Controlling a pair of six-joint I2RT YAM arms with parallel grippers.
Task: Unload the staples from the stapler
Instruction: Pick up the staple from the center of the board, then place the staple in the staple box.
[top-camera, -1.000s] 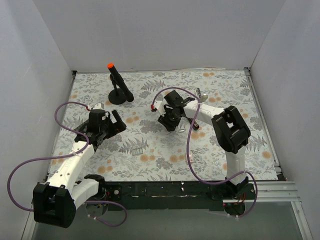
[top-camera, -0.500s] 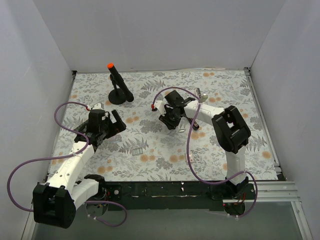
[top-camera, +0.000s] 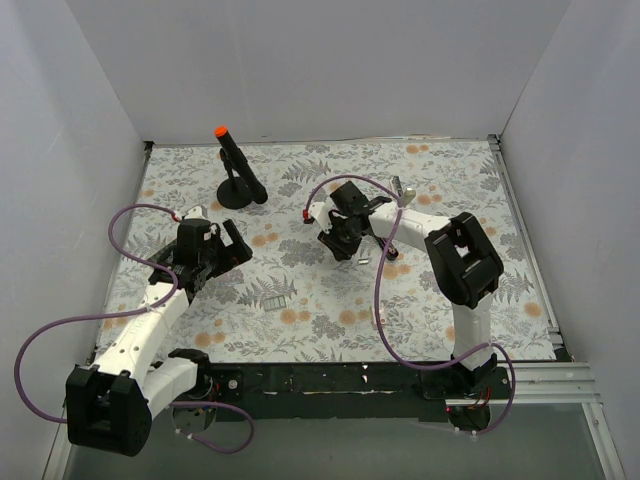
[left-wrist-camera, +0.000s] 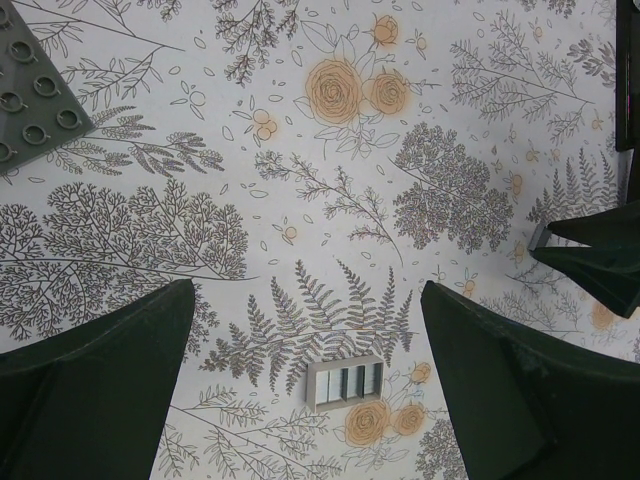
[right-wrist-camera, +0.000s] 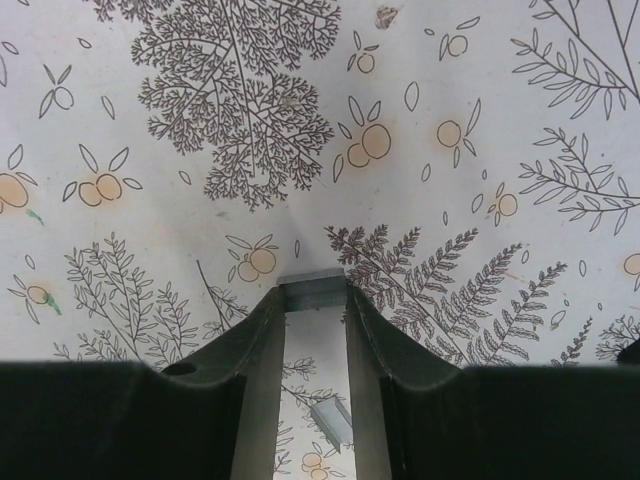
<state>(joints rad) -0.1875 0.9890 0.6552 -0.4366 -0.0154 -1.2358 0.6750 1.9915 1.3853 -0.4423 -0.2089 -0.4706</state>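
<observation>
Stapler (top-camera: 398, 187) seems emptied: my right gripper (right-wrist-camera: 313, 298) jaws pinch a silvery metal strip (right-wrist-camera: 313, 285), probably staples, while the left gripper (left-wrist-camera: 308, 292) jaws are spread, so next I'd drop it on the tabletop (top-camera: 330, 310).

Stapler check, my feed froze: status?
Left pincer open. Right pincer shut on apparent staples, only silvery metal showing. Staple strip lying on mat. Black post stands apart.

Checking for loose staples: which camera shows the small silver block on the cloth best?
Left wrist: the silver block lies close, sharp and unobstructed, its segments visible. Top external shows it only as a tiny striped speck. Right wrist does not clearly show it.
</observation>
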